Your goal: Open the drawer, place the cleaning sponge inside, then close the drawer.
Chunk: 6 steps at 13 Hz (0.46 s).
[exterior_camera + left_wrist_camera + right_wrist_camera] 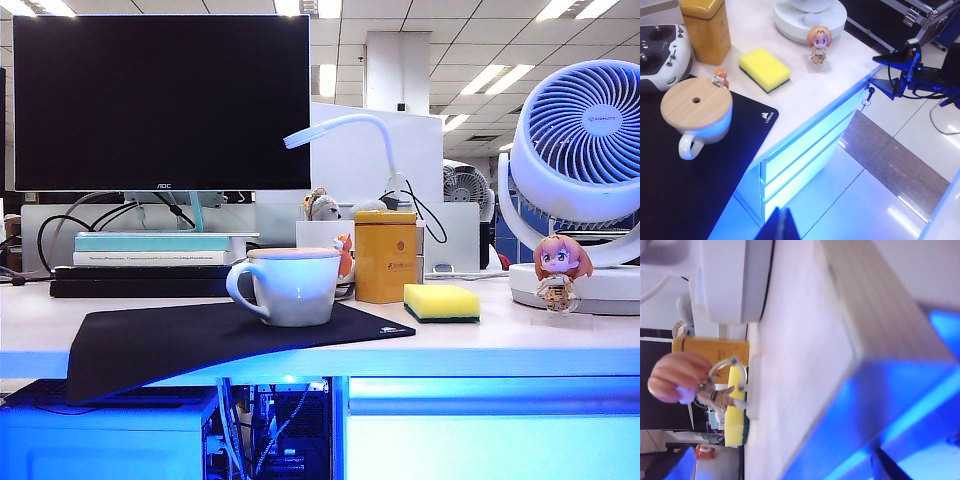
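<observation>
Sponge on the desk, drawer closed, both hands clear of them.

The cleaning sponge (441, 302) lies flat on the white desk (540, 335), yellow face up, just beside the yellow-orange tin canister (385, 256) and near the corner of the black mat (200, 345) that carries the lidded cup (288, 286); a small anime figurine (556, 273) stands apart from it by the fan base. The drawer (807, 150) sits flush under the desk edge, lit blue. The left hand (783, 227) shows only as dark tips high above the floor in front of the drawers, touching nothing; it is shut. The right hand (885, 465) is low beside the desk edge, both tips in view, its jaws spread wide and gripping nothing.
</observation>
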{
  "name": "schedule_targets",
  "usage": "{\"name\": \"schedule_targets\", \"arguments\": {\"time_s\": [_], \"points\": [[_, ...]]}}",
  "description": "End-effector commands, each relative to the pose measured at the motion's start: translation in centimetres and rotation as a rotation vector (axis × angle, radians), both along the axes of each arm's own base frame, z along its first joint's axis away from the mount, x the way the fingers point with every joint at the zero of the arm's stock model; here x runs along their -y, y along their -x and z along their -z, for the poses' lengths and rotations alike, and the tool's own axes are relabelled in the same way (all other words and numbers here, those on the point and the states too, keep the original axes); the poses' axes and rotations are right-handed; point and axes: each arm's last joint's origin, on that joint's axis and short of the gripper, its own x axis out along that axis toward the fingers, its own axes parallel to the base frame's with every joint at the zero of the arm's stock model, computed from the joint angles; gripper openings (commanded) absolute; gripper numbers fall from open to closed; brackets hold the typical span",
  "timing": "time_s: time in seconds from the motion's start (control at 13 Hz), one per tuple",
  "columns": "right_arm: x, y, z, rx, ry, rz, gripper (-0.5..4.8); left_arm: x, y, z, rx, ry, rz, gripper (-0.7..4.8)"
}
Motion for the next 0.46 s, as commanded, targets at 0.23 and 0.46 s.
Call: {"name": "schedule_targets", "arguments": {"time_s": [0.23,0.46], "points": [[0.74,-1.43,-0.62,0.055,0.012,-0.061,4.79,0.01,0.03,-0.18,0.009,0.009,0.005,-0.06],[0.74,-1.46,-0.75,0.074,0.028,-0.079,4.79,0.01,0.03,-0.18,0.009,0.009,0.004,-0.06]]}}
